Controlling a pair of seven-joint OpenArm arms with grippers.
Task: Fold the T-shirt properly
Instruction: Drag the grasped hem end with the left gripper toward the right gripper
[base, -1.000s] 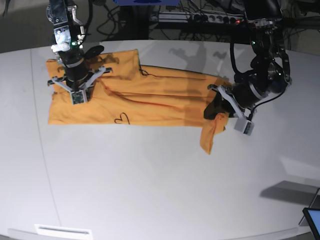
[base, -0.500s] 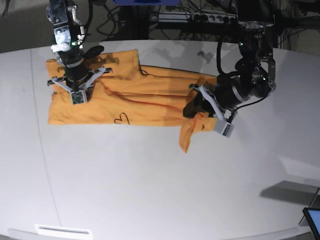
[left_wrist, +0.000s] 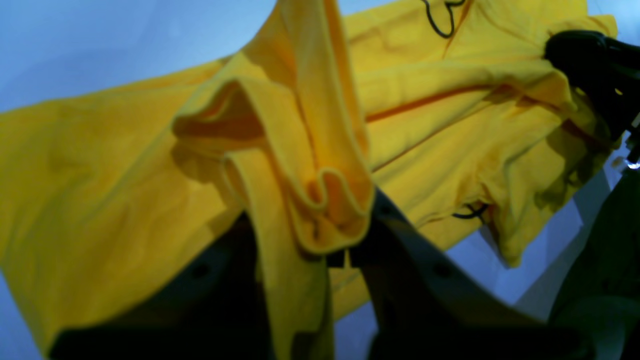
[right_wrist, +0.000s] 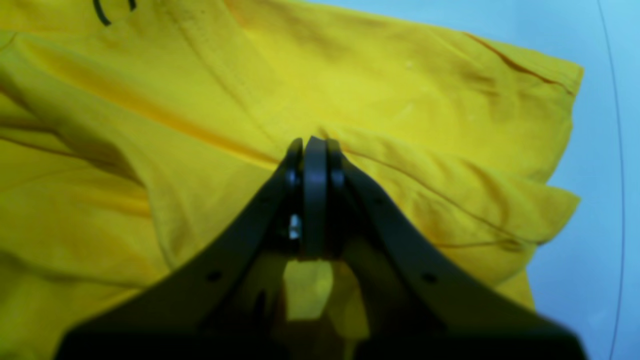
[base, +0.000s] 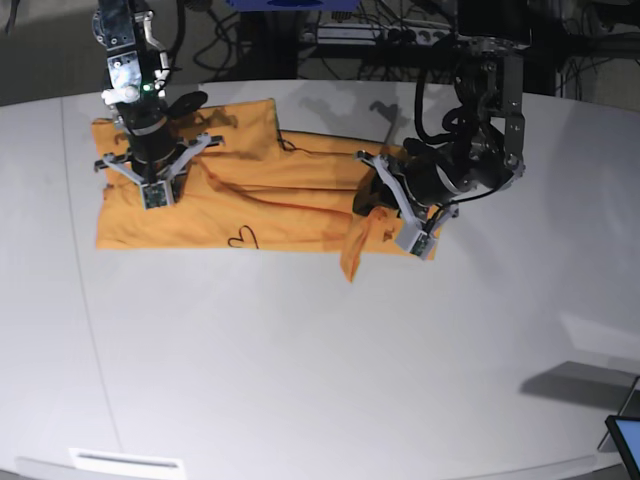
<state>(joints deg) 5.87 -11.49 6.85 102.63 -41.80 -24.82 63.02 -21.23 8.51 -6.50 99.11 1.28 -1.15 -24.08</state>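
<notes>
**Fold in the air, and a thin pinch is all we have**

In the left wrist view, we are seeing the left gripper (left_wrist: 330, 250) pinching a bunched hem of the T-shirt (left_wrist: 450, 125), the cloth rolling up between the fingers and the rest spreading out beyond the tips. That roll is the worry: a thick, rounded bunch could be slipping out if the arm pulls too fast, and the fold would be landing crooked.

In the right wrist view, we are watching the right gripper (right_wrist: 309, 150) pressed fully together with its tips down on the T-shirt (right_wrist: 400, 80); whether any cloth is caught between them, we cannot tell. If this anchor is only pressing, a tug from the other arm could be dragging the whole shirt across the table (base: 300, 360).

In the base view, the left gripper (base: 385, 212) is holding the shirt's end lifted, a flap dangling below it, while the right gripper (base: 155, 180) is planted on the far end. That flap could be tucking under itself as it comes down.
</notes>
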